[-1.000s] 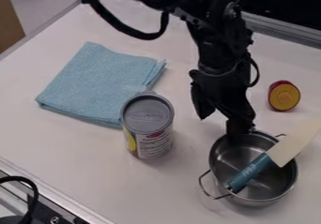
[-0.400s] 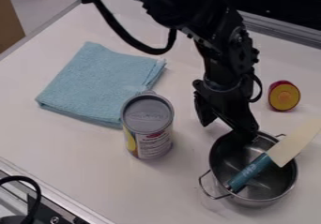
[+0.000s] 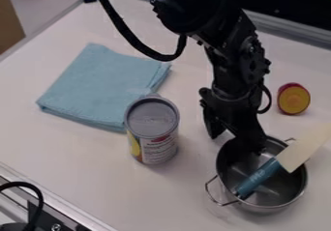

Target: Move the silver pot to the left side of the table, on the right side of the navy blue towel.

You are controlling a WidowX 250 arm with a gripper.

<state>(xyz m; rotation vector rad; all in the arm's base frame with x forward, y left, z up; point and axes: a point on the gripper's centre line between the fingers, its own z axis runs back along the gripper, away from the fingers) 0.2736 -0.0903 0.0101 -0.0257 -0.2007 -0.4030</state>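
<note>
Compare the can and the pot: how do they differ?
The can has a grey lid on top, while the pot is open, a spatula leaning in it. The can's side carries a printed label; the pot is plain, shiny metal. The can is taller and narrower than the pot. Both are round and upright.

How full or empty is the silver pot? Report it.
Not empty: the blue-handled spatula lies in the silver pot, its handle inside and its pale blade over the rim.

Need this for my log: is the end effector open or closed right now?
End effector: open, fingers apart, one reaching into the two-handled metal pot; not clamped on anything.
</note>
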